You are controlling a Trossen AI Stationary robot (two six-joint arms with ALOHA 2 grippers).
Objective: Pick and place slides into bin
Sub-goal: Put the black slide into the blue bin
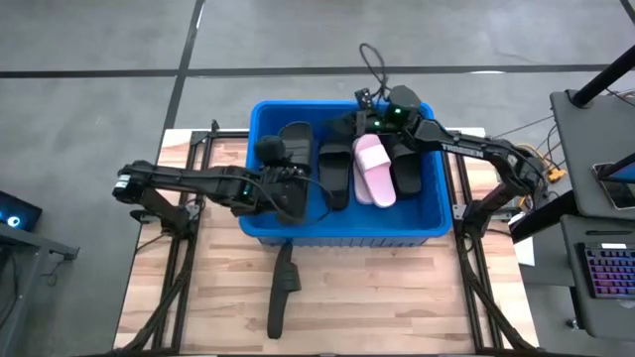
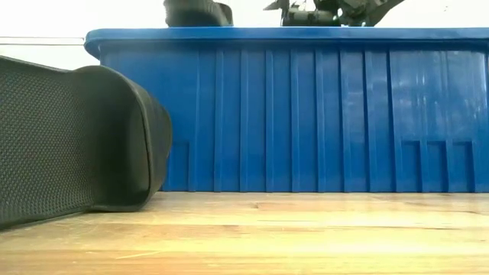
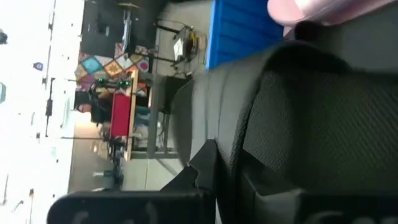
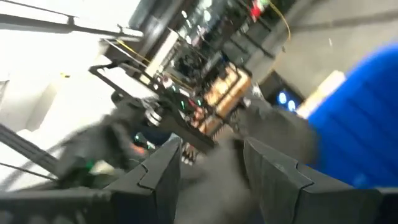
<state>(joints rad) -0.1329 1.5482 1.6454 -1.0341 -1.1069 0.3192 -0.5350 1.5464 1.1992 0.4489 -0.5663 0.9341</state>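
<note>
The blue bin [image 1: 342, 230] stands mid-table and holds several black slides [image 1: 335, 169] and two pale pink slides [image 1: 375, 171]. My left gripper [image 1: 288, 193] reaches over the bin's left part and is shut on a black slide [image 3: 292, 118], which fills the left wrist view; a pink slide [image 3: 311, 9] shows beyond it. My right gripper [image 1: 372, 111] hovers open and empty over the bin's far rim, its fingers [image 4: 273, 171] apart. Another black slide [image 1: 283, 293] lies on the table in front of the bin, on its side in the low view [image 2: 76, 145]. My left gripper holds the black slide by its edge [image 3: 217, 155], with one dark finger [image 3: 202, 168] against it. The slide itself hides the rest of the contact. In the high view the gripper comes level from the table's left, above the bin's left part, and the slide sits above the bin's floor.
The bin's tall ribbed wall [image 2: 306, 114] stands between the table's near strip and the arms. Bare wood [image 1: 397, 297] lies in front of the bin. Dark frame rails [image 1: 184, 258] run along both table sides. Cables [image 1: 372, 64] trail behind the bin.
</note>
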